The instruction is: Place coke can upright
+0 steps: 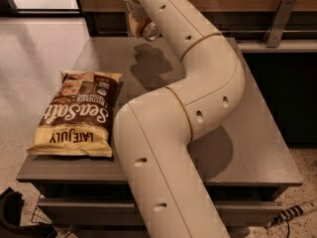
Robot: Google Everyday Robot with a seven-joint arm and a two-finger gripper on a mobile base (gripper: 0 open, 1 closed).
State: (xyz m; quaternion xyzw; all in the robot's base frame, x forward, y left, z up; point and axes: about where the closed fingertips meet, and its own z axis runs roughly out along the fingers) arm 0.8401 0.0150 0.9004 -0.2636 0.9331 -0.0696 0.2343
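My gripper [137, 25] is at the far edge of the grey table [257, 133], mostly hidden behind my own cream arm [198, 78]. A silver round end of the coke can [150, 31] pokes out just beside the arm, held off the table and lying tilted rather than upright. The can's red body is hidden by the gripper and arm. The gripper is shut on the can, and its shadow [148, 63] falls on the tabletop below.
A brown Late July Sea Salt chip bag [77, 114] lies flat on the table's left side. A dark wood-topped counter [277, 43] runs behind the table. Tiled floor lies to the left, and a cable [292, 213] trails at the lower right.
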